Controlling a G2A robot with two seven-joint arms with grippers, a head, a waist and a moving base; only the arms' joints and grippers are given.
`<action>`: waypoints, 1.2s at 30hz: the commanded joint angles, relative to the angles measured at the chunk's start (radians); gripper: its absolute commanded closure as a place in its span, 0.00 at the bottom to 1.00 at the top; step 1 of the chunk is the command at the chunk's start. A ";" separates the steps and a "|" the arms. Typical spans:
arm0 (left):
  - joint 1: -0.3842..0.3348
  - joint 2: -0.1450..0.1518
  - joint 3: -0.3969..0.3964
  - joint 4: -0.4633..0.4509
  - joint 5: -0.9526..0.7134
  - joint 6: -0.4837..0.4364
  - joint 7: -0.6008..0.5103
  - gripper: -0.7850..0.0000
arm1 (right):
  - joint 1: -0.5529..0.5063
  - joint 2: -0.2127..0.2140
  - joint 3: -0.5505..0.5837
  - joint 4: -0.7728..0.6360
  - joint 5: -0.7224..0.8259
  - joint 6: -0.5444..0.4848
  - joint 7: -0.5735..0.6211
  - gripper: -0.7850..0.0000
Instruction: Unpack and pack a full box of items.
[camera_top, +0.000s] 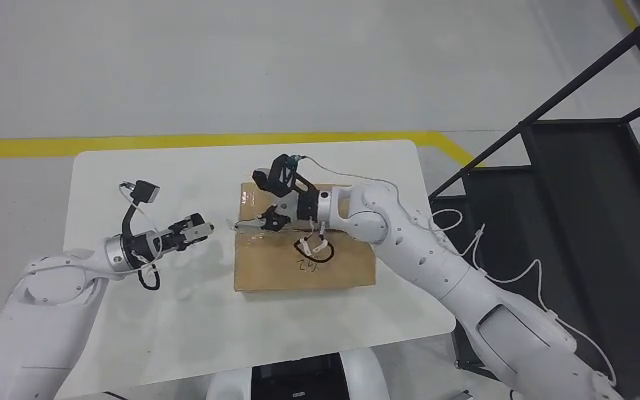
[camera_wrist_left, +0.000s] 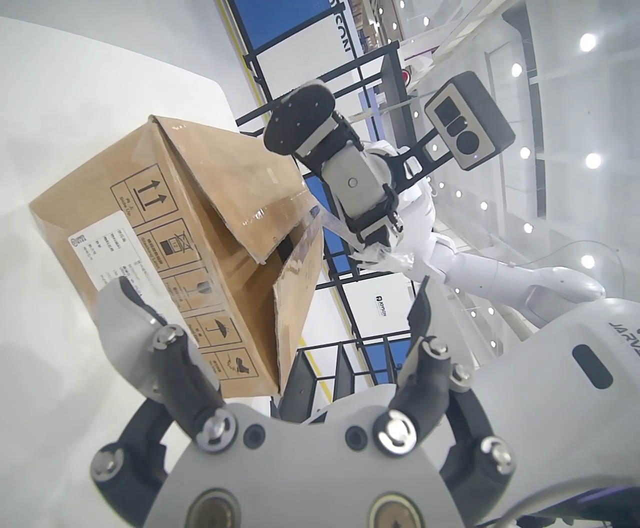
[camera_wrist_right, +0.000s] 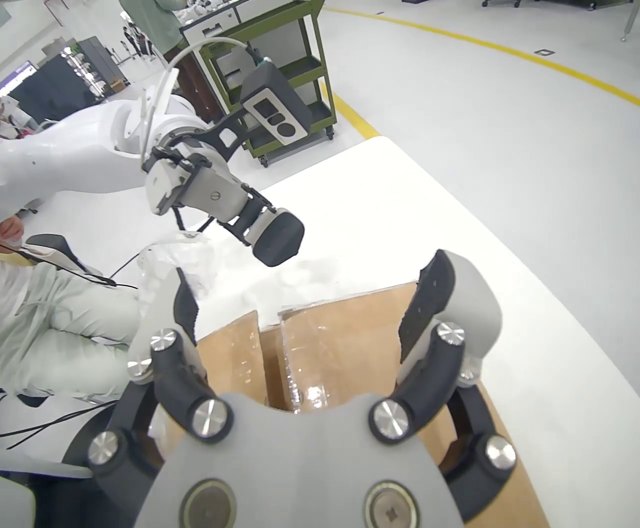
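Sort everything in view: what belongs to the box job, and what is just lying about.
Job:
cardboard box, flaps partly open
clear tape on its flaps
left gripper, open, beside the box
right gripper, open, over the flaps

Just about:
white table under the box
green cart
black steps
yellow floor line
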 joint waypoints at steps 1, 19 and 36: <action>-0.002 0.000 0.002 0.003 0.000 0.000 0.000 0.00 | 0.007 -0.005 -0.005 0.002 -0.048 0.034 -0.012 0.00; 0.000 -0.003 0.020 0.025 -0.024 -0.023 -0.020 0.00 | 0.083 -0.057 -0.068 -0.041 -0.426 0.224 -0.116 0.00; -0.146 -0.046 0.214 0.134 0.151 -0.034 0.048 0.00 | 0.063 -0.074 -0.044 -0.047 -0.540 0.230 -0.141 0.00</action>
